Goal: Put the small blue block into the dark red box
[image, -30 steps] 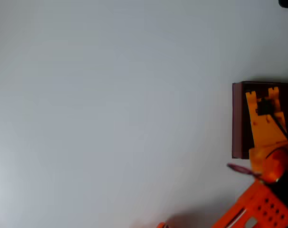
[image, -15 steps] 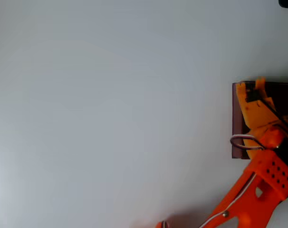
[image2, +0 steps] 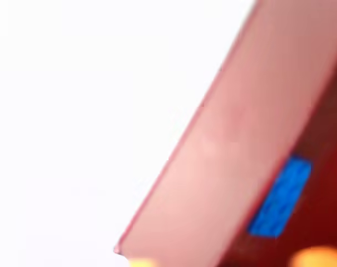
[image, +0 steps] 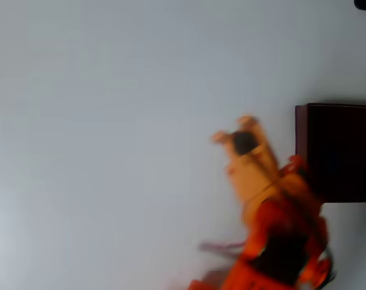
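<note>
The dark red box [image: 337, 151] stands at the right edge of the overhead view, its inside very dark. In the wrist view the small blue block [image2: 279, 197] lies inside the box, just behind its near wall [image2: 235, 150]. My orange gripper [image: 233, 128] is blurred by motion over the white table, at the box's left edge and partly overlapping it. Its two fingers are spread and nothing sits between them. Orange blurs at the bottom edge of the wrist view look like the fingertips [image2: 318, 258].
The white table [image: 110, 133] stretches wide and bare to the left of the gripper. My orange arm [image: 279, 241] fills the lower right of the overhead view. A small dark object [image: 365, 3] sits at the top right corner.
The gripper was over the box's inside a second ago; it has since swung out to the left and now hangs over the table beside the box. The box has not moved.
</note>
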